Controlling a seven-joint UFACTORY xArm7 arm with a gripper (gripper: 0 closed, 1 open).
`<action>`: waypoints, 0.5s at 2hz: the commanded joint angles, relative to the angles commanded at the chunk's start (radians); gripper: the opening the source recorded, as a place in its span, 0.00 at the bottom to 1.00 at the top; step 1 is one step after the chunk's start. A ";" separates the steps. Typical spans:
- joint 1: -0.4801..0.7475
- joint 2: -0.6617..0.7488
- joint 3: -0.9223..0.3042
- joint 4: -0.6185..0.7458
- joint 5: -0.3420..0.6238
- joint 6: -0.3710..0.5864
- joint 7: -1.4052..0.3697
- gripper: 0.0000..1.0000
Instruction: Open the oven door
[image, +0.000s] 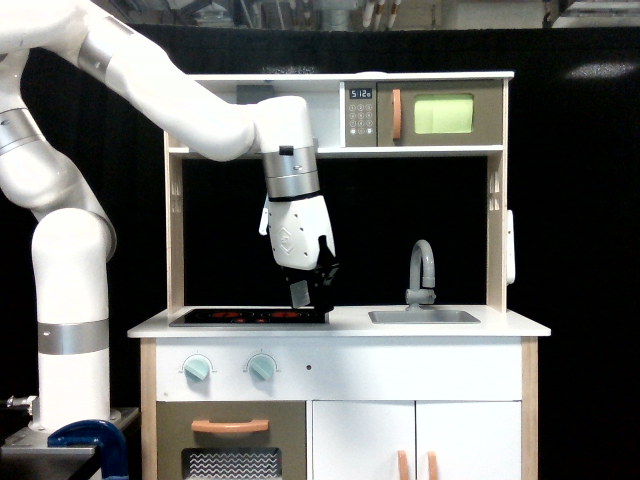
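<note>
Gripper (312, 290) empty above stovetop (250, 317)

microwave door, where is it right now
In the exterior view the microwave door sits shut at the top right of the toy kitchen, right of the keypad and above the faucet; the gripper hangs well below it.

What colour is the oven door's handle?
Orange, on the oven door's handle; the exterior view shows it best.
</note>
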 joint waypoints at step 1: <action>0.130 0.147 -0.146 0.187 0.137 0.122 -0.463 1.00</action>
